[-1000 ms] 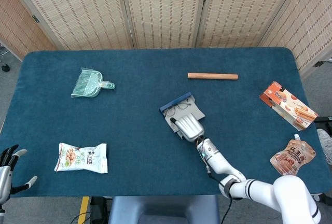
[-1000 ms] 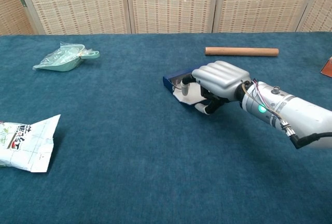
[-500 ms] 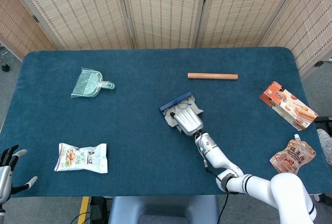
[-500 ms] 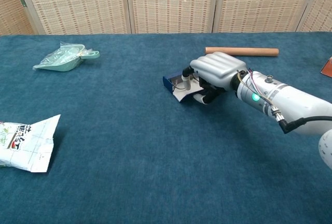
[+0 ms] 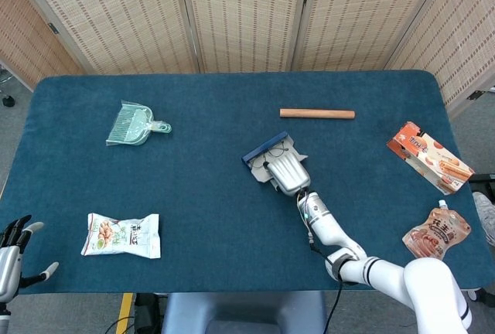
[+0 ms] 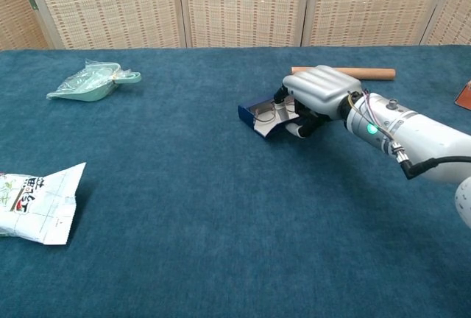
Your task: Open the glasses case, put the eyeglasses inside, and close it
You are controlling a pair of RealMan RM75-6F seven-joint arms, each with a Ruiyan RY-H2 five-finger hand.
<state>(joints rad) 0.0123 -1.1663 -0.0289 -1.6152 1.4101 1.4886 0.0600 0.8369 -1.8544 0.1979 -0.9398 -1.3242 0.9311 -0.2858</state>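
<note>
The glasses case [image 5: 264,151] [image 6: 255,109] is dark blue with a grey lid and lies at mid-table, its lid partly folded over. Thin wire eyeglasses [image 6: 265,117] [image 5: 274,151] show inside the opening. My right hand [image 5: 288,172] [image 6: 316,91] lies over the lid from the near right and grips it, with fingers curled over the top and the thumb under the lid's edge. It hides most of the lid. My left hand [image 5: 12,250] is raised at the table's near left corner, far from the case, fingers apart and holding nothing.
A wooden rod [image 5: 317,114] [image 6: 343,73] lies just behind the case. A green dustpan [image 5: 135,125] [image 6: 88,82] is at the far left and a snack bag [image 5: 122,235] [image 6: 33,204] at the near left. An orange packet [image 5: 429,156] and a pouch [image 5: 435,235] lie at the right edge.
My right hand has moved away from me and to the right, taking the case with it. The lid is folded further over the case. The left hand has barely moved.
</note>
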